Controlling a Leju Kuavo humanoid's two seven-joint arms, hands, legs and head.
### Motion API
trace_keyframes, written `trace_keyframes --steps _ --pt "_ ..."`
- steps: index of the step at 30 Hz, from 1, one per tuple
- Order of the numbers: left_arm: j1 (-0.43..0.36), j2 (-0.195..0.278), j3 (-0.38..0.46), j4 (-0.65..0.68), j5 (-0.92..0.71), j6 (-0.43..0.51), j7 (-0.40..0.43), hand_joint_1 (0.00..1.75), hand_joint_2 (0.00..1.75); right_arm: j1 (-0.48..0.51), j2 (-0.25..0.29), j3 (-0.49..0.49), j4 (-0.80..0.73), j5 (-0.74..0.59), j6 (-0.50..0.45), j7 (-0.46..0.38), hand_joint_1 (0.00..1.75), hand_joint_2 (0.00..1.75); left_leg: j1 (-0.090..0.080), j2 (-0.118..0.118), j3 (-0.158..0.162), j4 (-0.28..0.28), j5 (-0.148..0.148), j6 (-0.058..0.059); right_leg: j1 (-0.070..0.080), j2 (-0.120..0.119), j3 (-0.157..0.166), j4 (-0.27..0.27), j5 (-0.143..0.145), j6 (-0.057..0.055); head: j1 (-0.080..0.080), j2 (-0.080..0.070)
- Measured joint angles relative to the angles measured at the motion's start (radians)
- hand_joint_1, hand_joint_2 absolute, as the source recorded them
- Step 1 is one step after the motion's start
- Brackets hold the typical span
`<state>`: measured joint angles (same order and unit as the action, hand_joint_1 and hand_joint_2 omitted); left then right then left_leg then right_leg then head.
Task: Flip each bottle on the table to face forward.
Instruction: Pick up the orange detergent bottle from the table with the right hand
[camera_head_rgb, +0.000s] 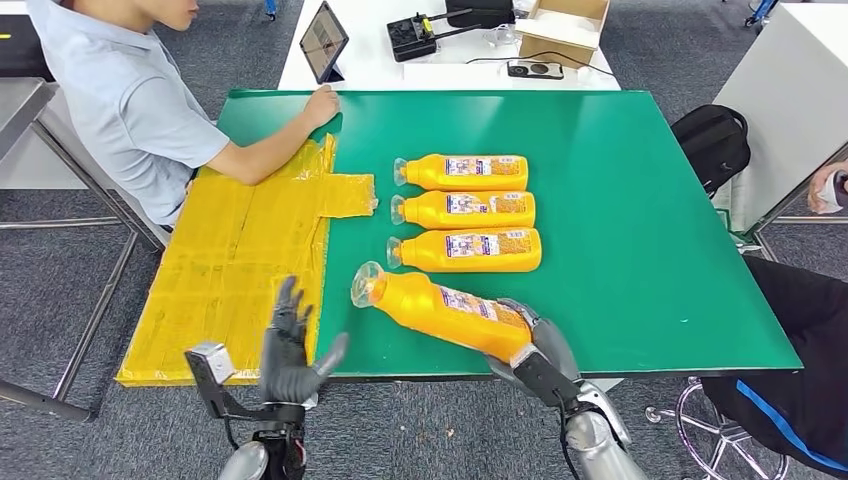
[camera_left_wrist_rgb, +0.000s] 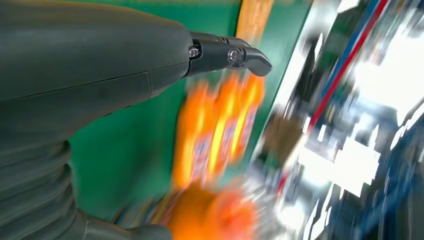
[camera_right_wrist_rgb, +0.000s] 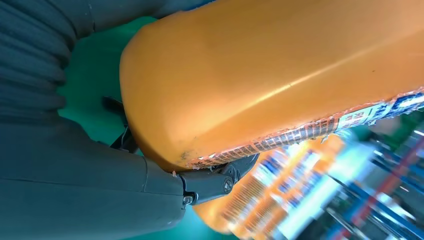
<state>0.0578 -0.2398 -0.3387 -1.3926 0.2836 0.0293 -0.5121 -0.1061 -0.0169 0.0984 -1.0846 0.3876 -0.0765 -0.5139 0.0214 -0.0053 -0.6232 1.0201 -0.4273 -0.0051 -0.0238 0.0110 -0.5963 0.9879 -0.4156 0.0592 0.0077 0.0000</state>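
Three orange bottles (camera_head_rgb: 465, 210) lie in a row on the green table (camera_head_rgb: 640, 220), clear caps to the left and labels up. A fourth orange bottle (camera_head_rgb: 440, 310) is held tilted above the table near the front edge, its base gripped by my right hand (camera_head_rgb: 535, 345). In the right wrist view that bottle (camera_right_wrist_rgb: 280, 75) is wrapped by the thumb (camera_right_wrist_rgb: 210, 182), with part of its label edge showing. My left hand (camera_head_rgb: 292, 350) is raised with fingers spread at the table's front left edge, holding nothing. The left wrist view shows the thumb (camera_left_wrist_rgb: 235, 55) and the blurred bottles (camera_left_wrist_rgb: 220, 130).
A person (camera_head_rgb: 130, 100) sits at the left with a hand on the table's far left corner. Yellow taped sheeting (camera_head_rgb: 240, 260) covers the table's left part. A tablet (camera_head_rgb: 323, 42) and boxes stand on the white desk behind. Another person (camera_head_rgb: 800, 350) sits at the right.
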Motion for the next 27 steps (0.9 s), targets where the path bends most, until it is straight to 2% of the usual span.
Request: trace_keyframes --steps 2,5,14,18,22,27 --pt "0.006 0.007 -0.032 0.003 0.028 -0.079 0.03 0.0 1.75 0.013 0.008 0.0 -0.035 -0.012 -0.006 -0.017 1.75 1.75 0.0 0.0 0.0 0.0 0.0 0.0 0.0 0.0 0.0 0.0 0.0 0.0 0.0 0.0" --pt "0.01 0.017 -0.076 0.014 0.059 -0.146 0.042 0.0 1.75 0.033 0.018 0.0 -0.085 -0.023 -0.015 -0.035 1.75 1.75 0.0 0.0 -0.001 0.0 0.0 0.0 0.0 0.0 -0.001 0.0 0.0 0.0 0.0 0.0" --pt "0.018 0.044 -0.134 -0.005 0.087 -0.291 -0.049 0.0 1.75 0.052 0.036 0.0 -0.16 -0.031 -0.033 -0.057 1.75 1.75 0.0 0.0 -0.001 0.0 0.0 0.0 0.0 0.0 -0.001 0.0 0.0 0.0 0.0 0.0" --pt "0.024 0.056 -0.147 -0.034 0.029 -0.299 -0.08 0.0 1.75 0.053 0.046 0.004 -0.163 -0.008 -0.041 -0.06 1.75 1.75 0.0 0.0 -0.001 0.0 0.0 0.0 0.0 0.0 -0.001 0.0 0.0 0.0 0.0 0.0" --pt "0.022 0.059 -0.158 -0.044 -0.009 -0.27 -0.083 0.0 1.75 0.049 0.06 0.04 -0.163 0.073 -0.086 -0.058 1.75 1.75 0.0 0.0 -0.001 0.0 0.0 0.0 0.0 0.0 -0.001 0.0 0.0 0.0 0.0 0.0" --pt "0.021 0.059 -0.158 -0.048 -0.02 -0.253 -0.083 0.0 1.75 0.049 0.077 0.081 -0.163 0.097 -0.101 -0.057 1.75 1.75 0.0 0.0 -0.001 0.0 0.0 0.0 0.0 0.0 -0.001 0.0 0.0 0.0 0.0 0.0"
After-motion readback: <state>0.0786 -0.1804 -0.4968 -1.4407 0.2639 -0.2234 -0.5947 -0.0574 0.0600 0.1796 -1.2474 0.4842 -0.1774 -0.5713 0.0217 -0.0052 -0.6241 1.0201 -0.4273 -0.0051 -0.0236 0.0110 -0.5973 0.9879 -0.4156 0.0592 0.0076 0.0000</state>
